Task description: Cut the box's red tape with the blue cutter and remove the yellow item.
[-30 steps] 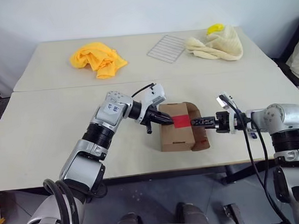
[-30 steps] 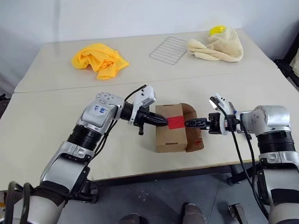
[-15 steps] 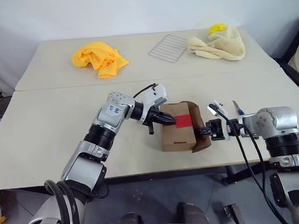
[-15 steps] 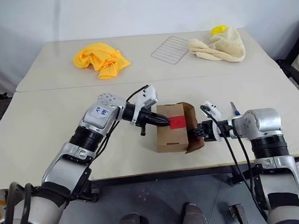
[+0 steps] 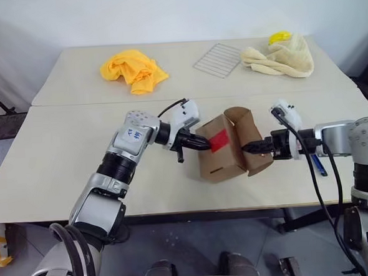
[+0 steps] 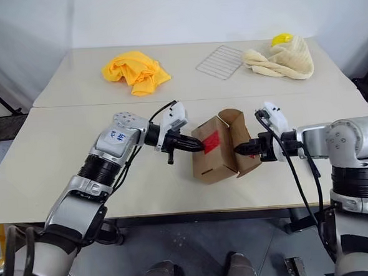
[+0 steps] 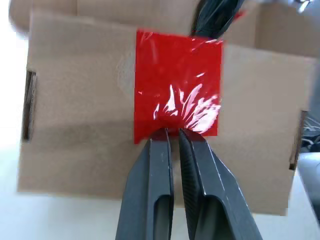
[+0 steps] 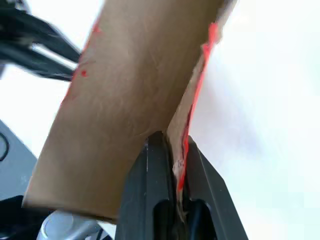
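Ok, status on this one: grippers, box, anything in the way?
Left gripper shut, tips against the red tape. Right gripper shut on a flap of the box, box tilted. Blue cutter lies on the table beside the right arm.

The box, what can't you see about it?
- Inside of the box: both eye views, hidden by its own walls and raised flap.
- Flap edge: right wrist view, covered where the right gripper pinches it.
- Blue cutter: left eye view, partly behind the right arm's cable.
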You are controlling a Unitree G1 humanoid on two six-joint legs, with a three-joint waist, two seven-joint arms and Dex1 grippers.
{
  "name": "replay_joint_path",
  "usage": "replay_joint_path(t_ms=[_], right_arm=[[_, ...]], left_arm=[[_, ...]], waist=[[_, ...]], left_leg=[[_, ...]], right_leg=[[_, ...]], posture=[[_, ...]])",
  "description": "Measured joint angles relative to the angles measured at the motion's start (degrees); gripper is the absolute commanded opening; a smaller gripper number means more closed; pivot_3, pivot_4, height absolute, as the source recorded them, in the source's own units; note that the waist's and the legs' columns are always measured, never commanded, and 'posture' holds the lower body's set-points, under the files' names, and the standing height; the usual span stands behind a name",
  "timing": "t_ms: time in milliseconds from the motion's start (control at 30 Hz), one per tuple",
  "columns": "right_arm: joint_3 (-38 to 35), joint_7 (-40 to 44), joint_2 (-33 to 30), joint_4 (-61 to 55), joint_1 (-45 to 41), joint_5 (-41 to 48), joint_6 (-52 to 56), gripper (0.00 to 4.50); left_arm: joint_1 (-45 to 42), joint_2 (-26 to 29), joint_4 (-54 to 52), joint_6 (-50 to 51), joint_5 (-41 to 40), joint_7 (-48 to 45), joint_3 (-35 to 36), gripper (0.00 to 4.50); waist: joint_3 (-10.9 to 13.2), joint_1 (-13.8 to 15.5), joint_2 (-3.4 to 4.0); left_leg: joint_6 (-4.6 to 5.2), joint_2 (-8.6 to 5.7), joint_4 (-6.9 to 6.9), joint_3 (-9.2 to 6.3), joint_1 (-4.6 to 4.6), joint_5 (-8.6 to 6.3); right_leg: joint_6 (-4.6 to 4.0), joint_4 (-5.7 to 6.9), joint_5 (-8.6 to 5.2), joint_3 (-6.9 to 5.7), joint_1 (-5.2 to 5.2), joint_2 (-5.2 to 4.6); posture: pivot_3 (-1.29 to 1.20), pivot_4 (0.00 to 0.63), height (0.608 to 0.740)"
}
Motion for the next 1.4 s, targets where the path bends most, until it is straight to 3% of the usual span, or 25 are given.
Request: replay_joint_path(t_ms=[233,533,1100,1400], right_arm=[[0.03,-8.52,-1.14,-4.07,-1.92,12.31,-0.01,0.08],[0.14,-16.34,-2.98,-3.83,-1.27,17.92,-0.11,0.08],[5.96,-17.05,-5.49,-1.11,-4.13,13.57,-0.19,0.08],[8.92,-15.6,-5.91,-1.01,-5.86,11.37,-0.01,0.08]], left_arm=[[2.96,-2.62,4.86,0.51,3.33,3.0,-2.01,0.39],[2.74,-4.56,7.45,-0.43,3.58,4.99,0.03,0.39],[-4.4,3.54,9.73,6.16,-2.88,2.36,11.71,0.39],[-8.97,-0.79,-3.55,17.64,-13.55,0.17,15.33,0.39]], waist=[[0.05,-0.05,-0.09],[0.05,-0.1,-0.09],[0.07,-1.88,-0.1],[0.08,-1.72,-0.1]], left_leg=[[0.01,-0.02,-0.06,0.03,-0.25,0.0],[0.02,-0.01,-0.06,0.03,-0.19,-0.01],[0.01,0.03,-0.26,0.1,-0.24,-0.01],[0.01,0.02,-0.26,0.11,-0.29,-0.01]], right_leg=[[0.02,-0.13,0.01,-0.09,-0.19,0.01],[0.03,-0.11,0.02,-0.07,-0.15,0.0],[0.04,-0.17,0.02,-0.09,-0.3,0.03],[0.04,-0.22,0.02,-0.09,-0.31,0.02]], posture=[[0.0,0.15,0.74],[0.0,0.15,0.74],[0.0,0.15,0.74],[0.0,0.15,0.74]])
